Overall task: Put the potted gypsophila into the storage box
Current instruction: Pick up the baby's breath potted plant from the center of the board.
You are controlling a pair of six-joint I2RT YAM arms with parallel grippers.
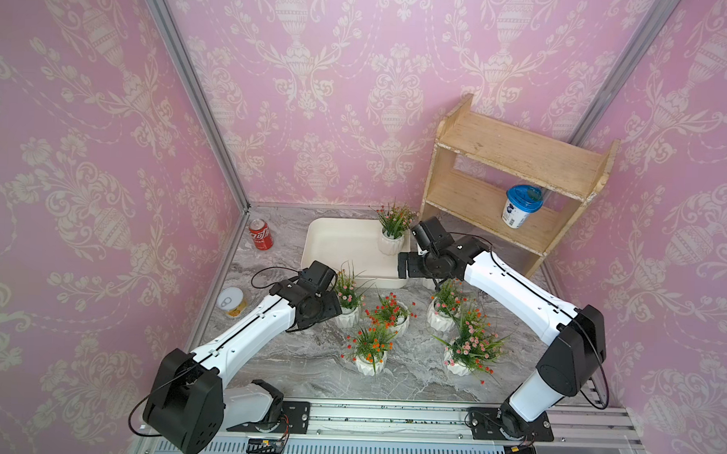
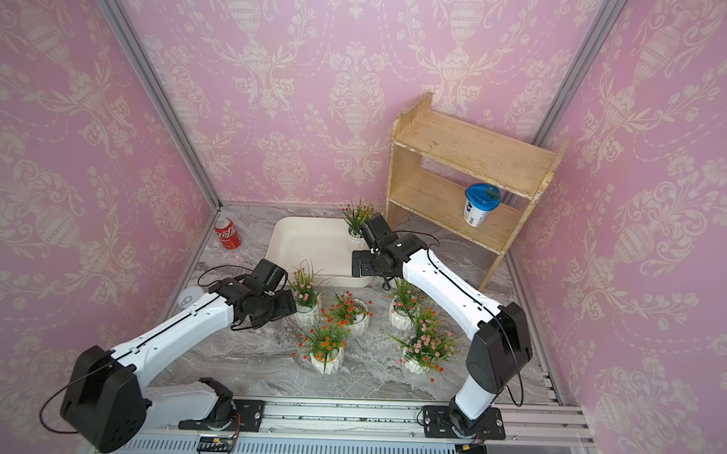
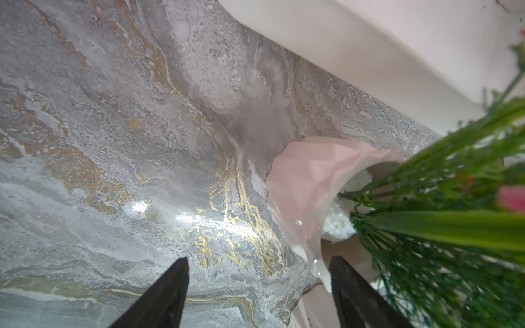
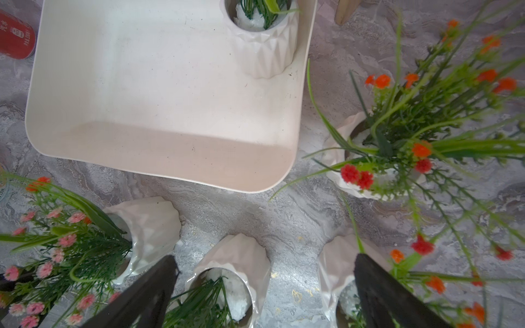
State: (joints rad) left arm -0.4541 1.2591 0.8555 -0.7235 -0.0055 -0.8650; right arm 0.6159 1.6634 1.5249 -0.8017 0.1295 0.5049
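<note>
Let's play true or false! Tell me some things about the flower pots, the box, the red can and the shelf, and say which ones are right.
1. One pot stands in the box. True.
2. The red can lies in the box. False: it stands upright on the table, outside the box.
3. A blue-lidded cup stands on the shelf. True.
4. The right gripper holds a pot. False: its jaws are wide open and grip nothing.
</note>
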